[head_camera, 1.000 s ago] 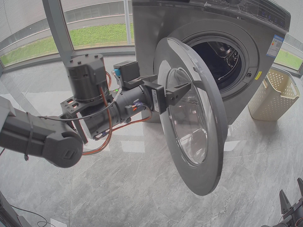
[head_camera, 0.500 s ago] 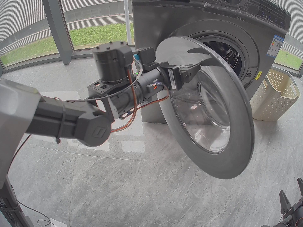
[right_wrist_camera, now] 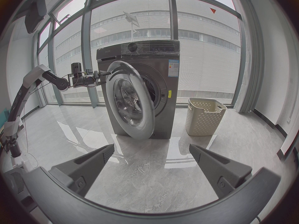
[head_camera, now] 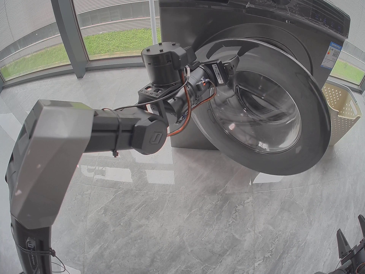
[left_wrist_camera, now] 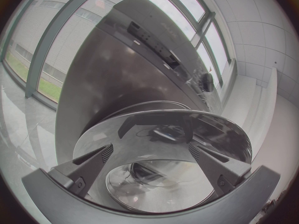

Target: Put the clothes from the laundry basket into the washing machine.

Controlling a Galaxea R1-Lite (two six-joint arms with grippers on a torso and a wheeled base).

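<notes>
We are reading door-closing as the step: left end effector [head_camera: 232, 66], released and empty, sitting at the washing machine [head_camera: 213, 12] door [head_camera: 266, 111] rim, upper centre; laundry basket [head_camera: 344, 111] at right edge; next needs a latching push.

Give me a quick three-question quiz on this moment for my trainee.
1. True or false: the washing machine door is fully shut.
2. Multiple choice: the laundry basket stands A) on the floor to the robot's right of the washing machine, B) to its left, C) on top of it.
3. Fill in: the left gripper, up against the door's outer face, is ____ (open or shut).
Key: 1 false, it is ajar; 2 A; 3 open.
</notes>
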